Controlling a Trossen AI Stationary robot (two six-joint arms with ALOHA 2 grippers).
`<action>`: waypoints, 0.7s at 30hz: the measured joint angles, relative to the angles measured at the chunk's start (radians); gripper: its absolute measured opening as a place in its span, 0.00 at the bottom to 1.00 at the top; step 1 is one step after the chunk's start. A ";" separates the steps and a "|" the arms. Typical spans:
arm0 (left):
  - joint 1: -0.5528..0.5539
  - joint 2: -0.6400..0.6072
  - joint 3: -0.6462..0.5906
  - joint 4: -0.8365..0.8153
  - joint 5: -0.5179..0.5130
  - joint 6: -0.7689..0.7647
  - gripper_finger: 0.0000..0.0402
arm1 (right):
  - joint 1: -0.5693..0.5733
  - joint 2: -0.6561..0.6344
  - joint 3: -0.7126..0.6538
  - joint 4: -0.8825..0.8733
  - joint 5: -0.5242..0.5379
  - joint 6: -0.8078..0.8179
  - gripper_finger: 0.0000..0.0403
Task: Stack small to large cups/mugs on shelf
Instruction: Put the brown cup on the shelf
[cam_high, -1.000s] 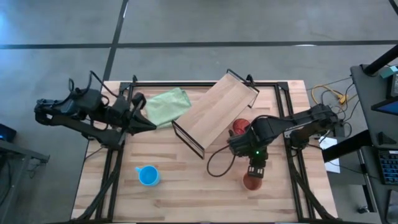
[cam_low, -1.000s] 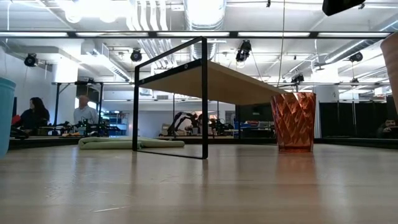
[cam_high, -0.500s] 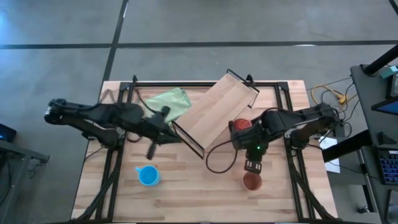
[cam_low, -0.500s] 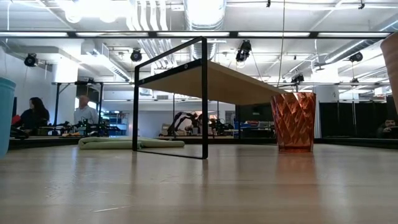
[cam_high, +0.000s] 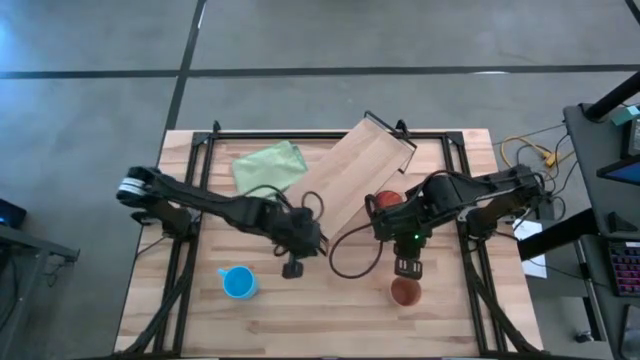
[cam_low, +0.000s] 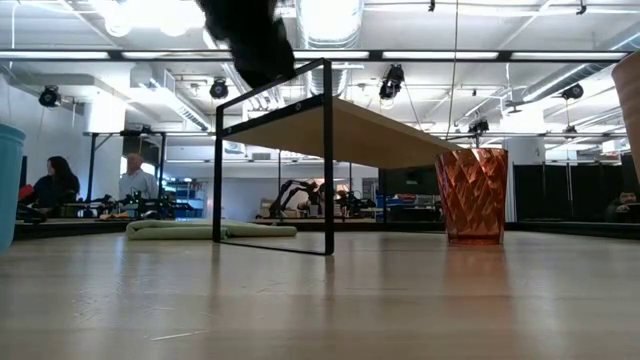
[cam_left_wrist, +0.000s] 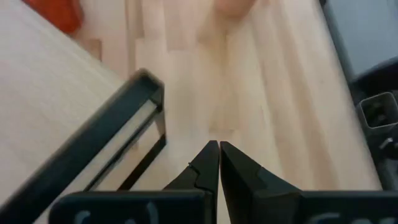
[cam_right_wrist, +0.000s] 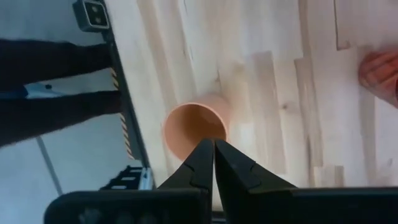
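The orange-brown cup (cam_high: 405, 291) stands upright on its base near the table's right near side, mouth up (cam_right_wrist: 196, 127). My right gripper (cam_high: 407, 270) hovers just far of and above it, shut (cam_right_wrist: 213, 143), and touches nothing. The red tumbler (cam_high: 385, 200) stands on the table by the shelf's right side (cam_low: 472, 195), partly under my right arm. The blue cup (cam_high: 238, 283) stands left of centre. The shelf (cam_high: 355, 178) stands slantwise on its black legs (cam_low: 328, 160). My left gripper (cam_high: 293, 268) is shut (cam_left_wrist: 219, 144) beside the shelf's near corner (cam_left_wrist: 146, 87).
A pale green cloth (cam_high: 268, 165) lies by the shelf's left far side. A black cable (cam_high: 350, 262) loops above the table between the two grippers. Black frame rails run along the table's left, right and far edges. People sit in the room behind (cam_low: 55, 185).
My left arm has swung from the table's left side toward the right and near edge, ending at the shelf's near corner. My right gripper has drawn back from over the orange-brown cup toward the far edge. The cups and the shelf have stayed put.
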 joint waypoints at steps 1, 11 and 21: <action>0.001 0.021 0.025 0.004 0.027 -0.011 0.00 | 0.000 0.000 -0.007 0.000 0.008 -0.001 0.02; 0.002 0.024 0.204 -0.082 0.155 -0.049 0.00 | -0.002 0.006 -0.041 0.016 0.027 -0.001 0.02; 0.002 -0.100 0.232 -0.079 0.156 -0.068 0.00 | -0.002 0.006 -0.035 0.071 0.029 0.002 0.02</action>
